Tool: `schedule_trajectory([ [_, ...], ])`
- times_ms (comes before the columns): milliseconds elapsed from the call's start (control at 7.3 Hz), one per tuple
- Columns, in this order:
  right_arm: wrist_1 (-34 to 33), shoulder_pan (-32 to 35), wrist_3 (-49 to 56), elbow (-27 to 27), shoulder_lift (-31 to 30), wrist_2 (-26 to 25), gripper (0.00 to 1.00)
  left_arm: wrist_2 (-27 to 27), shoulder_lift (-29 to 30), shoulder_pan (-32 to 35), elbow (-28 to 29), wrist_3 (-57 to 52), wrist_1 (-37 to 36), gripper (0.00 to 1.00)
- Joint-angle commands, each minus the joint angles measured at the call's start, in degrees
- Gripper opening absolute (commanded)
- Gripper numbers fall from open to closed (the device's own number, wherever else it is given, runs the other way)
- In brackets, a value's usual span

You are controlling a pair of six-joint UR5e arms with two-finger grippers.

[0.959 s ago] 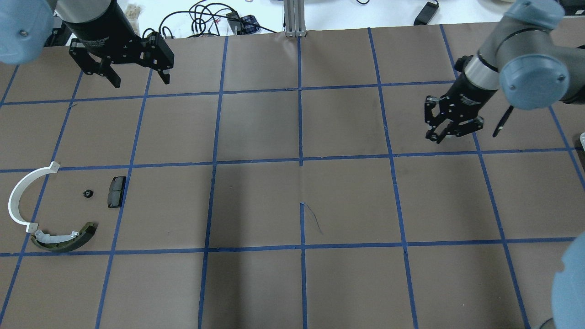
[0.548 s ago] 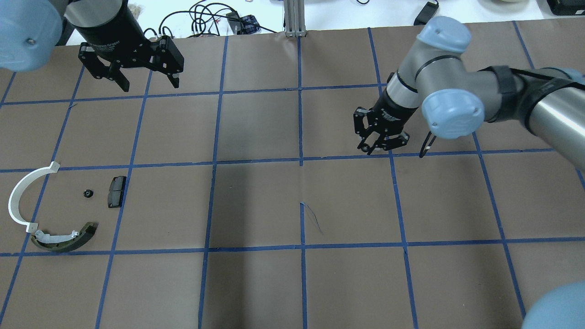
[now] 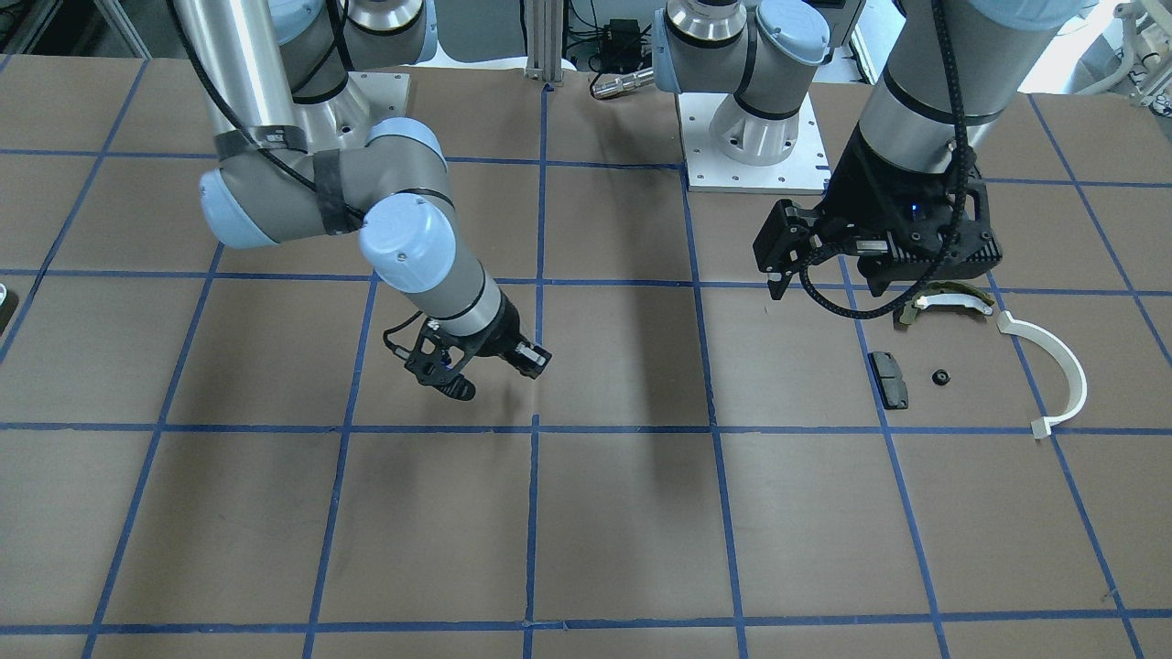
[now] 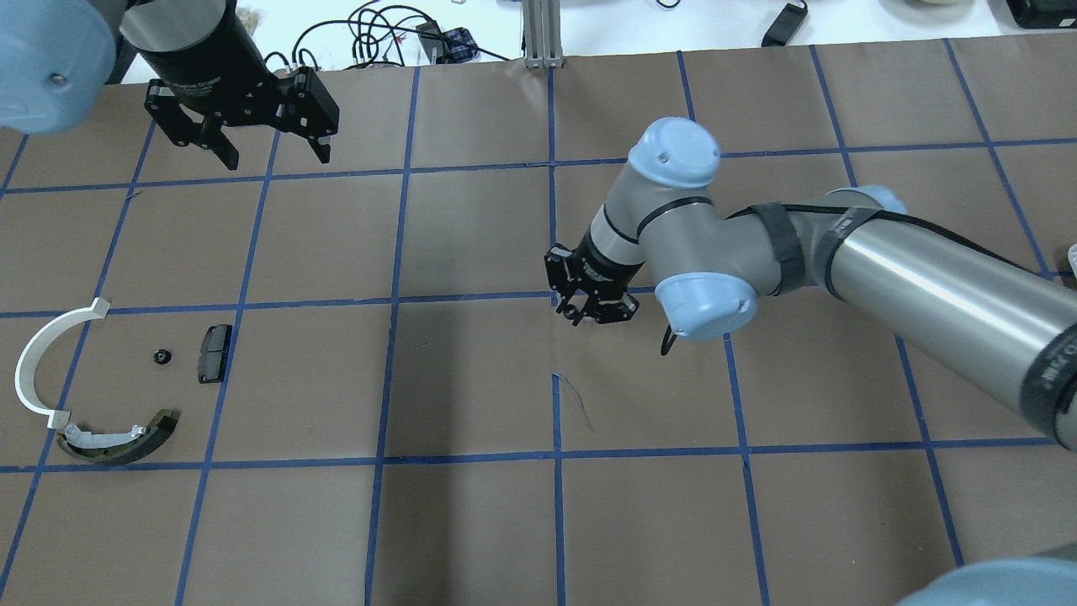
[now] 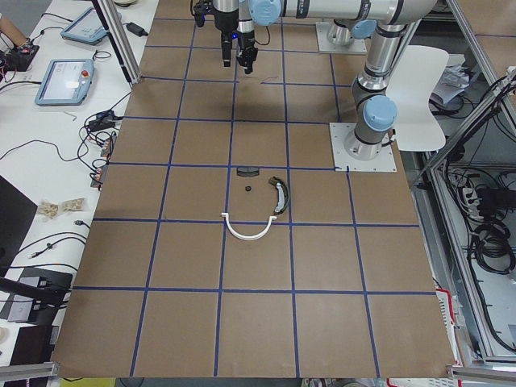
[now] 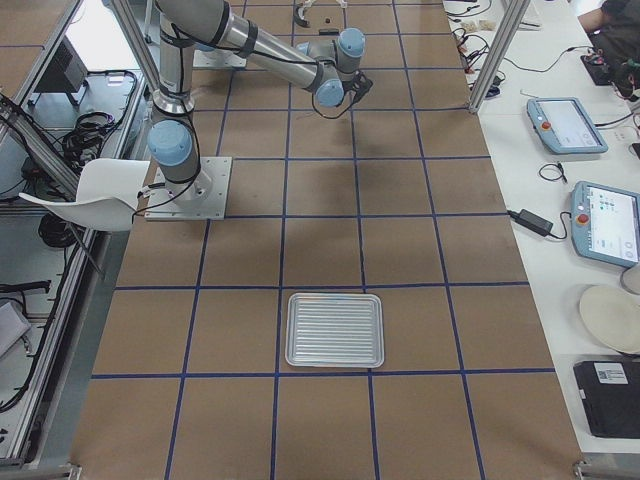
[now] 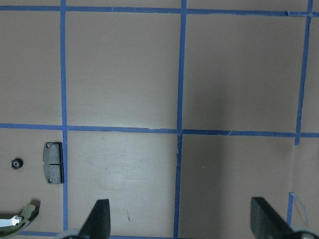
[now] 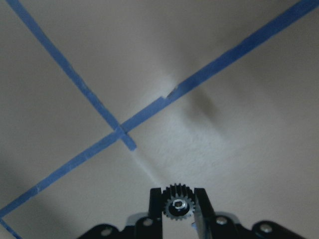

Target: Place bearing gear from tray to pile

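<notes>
Bearing gear in carriage at mid-bench, not yet at the pile.
Right tool (image 4: 580,313) is clamped on the bearing gear (image 8: 178,206), teeth pinched between both fingers, clear above the bench (image 4: 471,379). The pile (image 4: 214,353) lies well apart to the left. Left tool (image 4: 276,156) hangs spread and empty at far left — judged to be out of the carrying path.

Silver-grey arms (image 4: 925,286), pale-blue joint caps (image 4: 705,305)
</notes>
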State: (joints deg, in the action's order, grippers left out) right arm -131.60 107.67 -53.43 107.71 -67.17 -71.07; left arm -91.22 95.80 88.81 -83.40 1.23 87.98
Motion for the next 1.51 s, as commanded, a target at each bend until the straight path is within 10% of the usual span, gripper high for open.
schedule_trajectory([
  [0,-1.37,4.29,-3.34,0.22,1.34,0.05,0.0,0.08,0.0,-0.04,0.0,0.0,0.0,1.0],
  [274,-1.81,4.47,-3.08,-0.21,2.04,-0.12,0.02,-0.01,0.0,-0.04,0.0,0.0,0.0,1.0],
  [548,-2.51,4.39,-2.03,-0.57,2.22,-1.0,0.81,0.08,0.09,-0.04,-0.09,0.0,0.0,1.0],
  [685,-2.78,4.21,-1.76,-1.53,1.96,-2.13,1.0,-0.09,0.43,-0.04,-0.09,0.17,0.0,1.0],
  [1370,18.52,-14.71,24.35,-5.49,-11.89,-7.07,1.0,0.08,4.38,7.4,-9.89,7.1,-9.95,1.0],
])
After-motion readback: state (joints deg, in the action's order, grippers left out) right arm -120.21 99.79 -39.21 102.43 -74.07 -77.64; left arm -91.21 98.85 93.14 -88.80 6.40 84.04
